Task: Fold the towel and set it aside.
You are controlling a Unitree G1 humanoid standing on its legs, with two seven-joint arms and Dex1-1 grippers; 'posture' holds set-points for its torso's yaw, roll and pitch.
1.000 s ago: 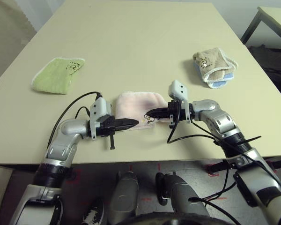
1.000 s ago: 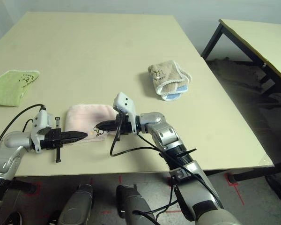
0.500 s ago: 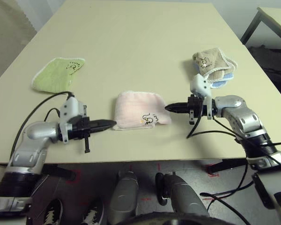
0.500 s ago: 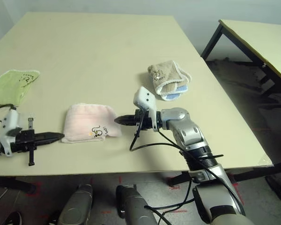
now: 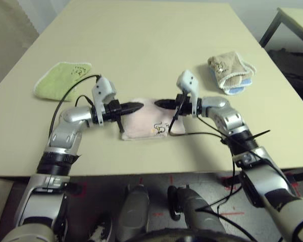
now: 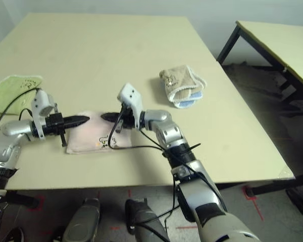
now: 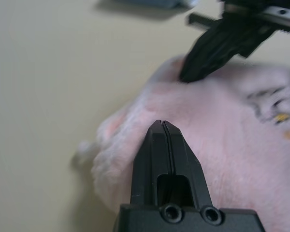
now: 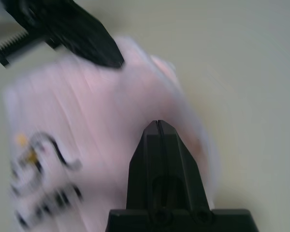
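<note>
The pale pink towel (image 5: 145,122) lies folded into a small pad near the table's front edge, its dark cartoon print (image 5: 160,129) facing up at the near right corner. My left gripper (image 5: 139,106) is shut and points right over the towel's far left part. My right gripper (image 5: 157,103) is shut too and points left over the far right part. The two tips almost meet above the towel's far edge. In the left wrist view the shut fingers (image 7: 170,159) hover over pink terry (image 7: 232,150) with no cloth between them; the right wrist view (image 8: 157,124) shows the same.
A small green towel (image 5: 61,80) lies at the left of the table. Folded beige-and-blue towels (image 5: 230,71) sit at the right. A second table (image 6: 278,35) stands beyond the right edge. The tabletop (image 5: 146,45) stretches away behind the towel.
Half a second ago both grippers were out to either side of the towel. They have swung inward and now point at each other over its far edge. The towel stays folded.
</note>
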